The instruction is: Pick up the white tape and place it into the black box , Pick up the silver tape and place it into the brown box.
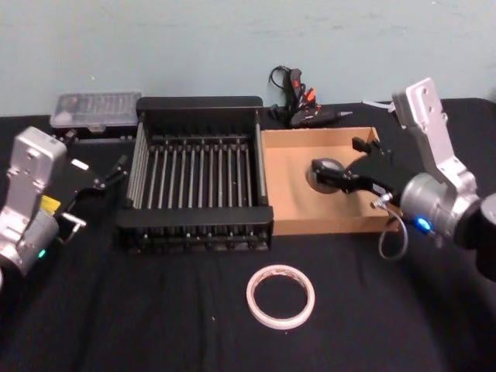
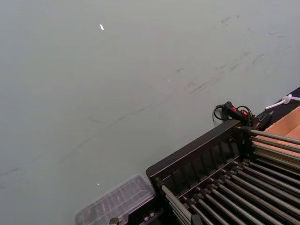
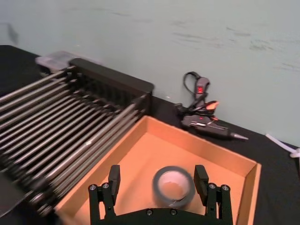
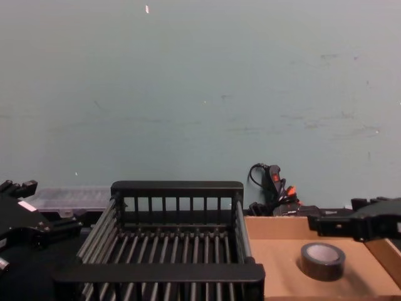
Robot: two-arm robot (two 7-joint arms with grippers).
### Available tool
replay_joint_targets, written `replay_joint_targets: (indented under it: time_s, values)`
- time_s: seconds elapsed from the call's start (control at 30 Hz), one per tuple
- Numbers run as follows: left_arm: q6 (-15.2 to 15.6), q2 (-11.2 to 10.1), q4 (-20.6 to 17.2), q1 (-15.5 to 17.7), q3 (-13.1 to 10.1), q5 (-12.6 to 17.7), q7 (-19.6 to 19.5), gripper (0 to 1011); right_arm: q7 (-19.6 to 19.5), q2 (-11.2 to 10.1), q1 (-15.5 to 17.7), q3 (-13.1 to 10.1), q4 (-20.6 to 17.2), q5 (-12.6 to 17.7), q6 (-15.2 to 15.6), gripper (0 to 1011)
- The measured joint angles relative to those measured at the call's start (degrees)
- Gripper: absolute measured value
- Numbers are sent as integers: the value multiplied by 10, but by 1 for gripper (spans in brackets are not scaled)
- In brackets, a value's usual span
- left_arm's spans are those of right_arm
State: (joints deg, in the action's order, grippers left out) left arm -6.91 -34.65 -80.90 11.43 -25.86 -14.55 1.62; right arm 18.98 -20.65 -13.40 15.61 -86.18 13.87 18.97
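From the head camera I see the black slatted crate [image 1: 198, 174] mid-table; I place everything else by it. Touching its right side is the shallow brown cardboard tray [image 1: 291, 174], and on the tray floor lies the small dark grey-silver duct tape roll [image 1: 326, 173]. My right gripper [image 1: 346, 164] hangs over the tray above that roll. The right wrist camera settles what the head view leaves muddled: the two black fingers [image 3: 114, 178] stand spread wide, one on each side of the roll [image 3: 173, 186], neither touching it, so the gripper has hold of nothing. The chest camera shows the roll [image 4: 322, 259] lying flat on the cardboard with the gripper [image 4: 338, 223] above it.

The wide flat white tape roll with red print [image 1: 280, 295] lies on the black cloth in front of the crate, nearer me, well apart from both boxes.

My left gripper [image 1: 105, 180] sits just left of the crate, fingers parted and holding nothing. Its wrist camera looks past the crate's far rim [image 2: 197, 150] to a clear plastic case [image 2: 117, 201] and a black glue gun [image 2: 236, 112] by the wall.
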Motion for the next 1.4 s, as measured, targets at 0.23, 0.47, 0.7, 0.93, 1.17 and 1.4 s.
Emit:
replay_joint_targets:
  time_s: [0.23,0.47,0.7,0.93,1.17,1.4]
  values:
    - [0,0,0,0,0,0,0,1001,25,-42,66,-7,-84,25,-1,1002]
    - [0,0,0,0,0,0,0,1001,38,-75,118,-6,-131,42,-7,1002]
    - [0,0,0,0,0,0,0,1001,46,-98,149,12,-147,47,-12,1002]
    - [0,0,0,0,0,0,0,1001,46,-110,161,35,-148,41,-18,1002]
    - [0,0,0,0,0,0,0,1001,45,-113,164,56,-144,28,-22,1002]
    - [0,0,0,0,0,0,0,1001,45,-111,162,72,-138,13,-27,1002]
